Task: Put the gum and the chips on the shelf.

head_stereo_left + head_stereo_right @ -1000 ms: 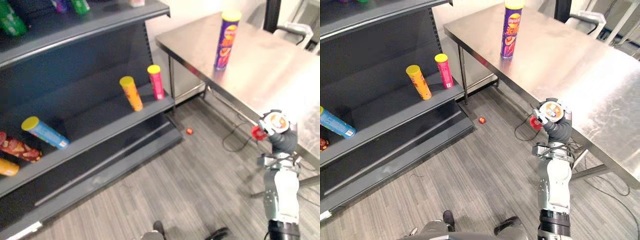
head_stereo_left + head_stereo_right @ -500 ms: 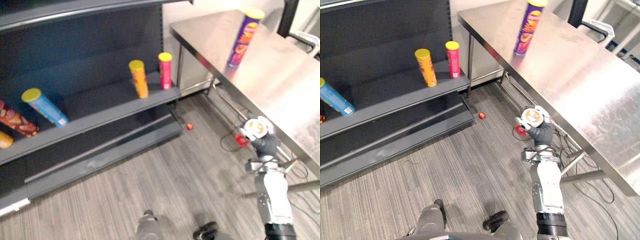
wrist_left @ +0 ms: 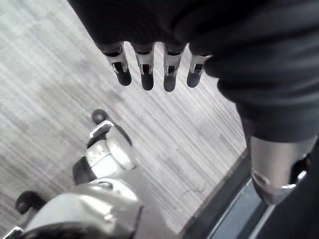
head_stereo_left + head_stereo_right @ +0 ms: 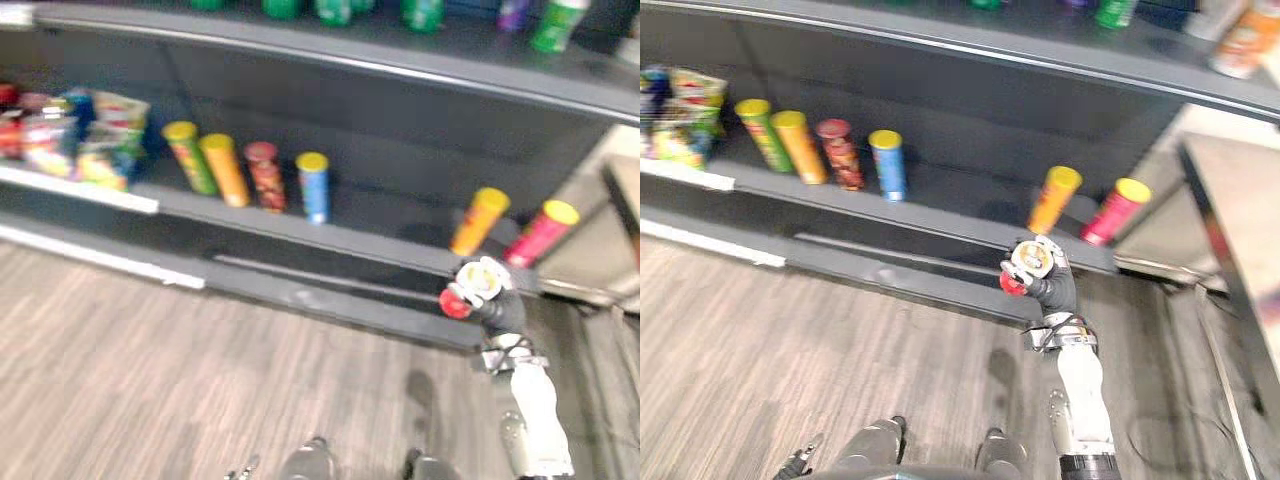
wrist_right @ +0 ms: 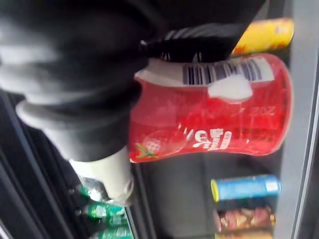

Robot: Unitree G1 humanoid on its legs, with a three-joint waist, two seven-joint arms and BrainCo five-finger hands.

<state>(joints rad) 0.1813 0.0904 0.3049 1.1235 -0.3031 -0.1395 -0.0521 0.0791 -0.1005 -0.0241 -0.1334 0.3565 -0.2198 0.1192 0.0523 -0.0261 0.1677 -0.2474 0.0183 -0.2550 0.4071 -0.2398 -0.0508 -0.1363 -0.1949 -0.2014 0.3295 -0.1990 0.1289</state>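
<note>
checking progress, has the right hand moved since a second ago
Yes: the right hand, holding the gum tub, went from beside the table to the shelf front, near the orange can.

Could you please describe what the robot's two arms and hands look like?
Both hands have a dark ribbed cover over the back and the wrist. The left hand shows a row of silver fingers with dark rounded tips. Below the right hand, the cover ends at a metal collar, and then comes a thick, white and silver forearm with a black band.

Red gum tub (image 5: 214, 119) held in right hand (image 4: 1052, 290).
</note>
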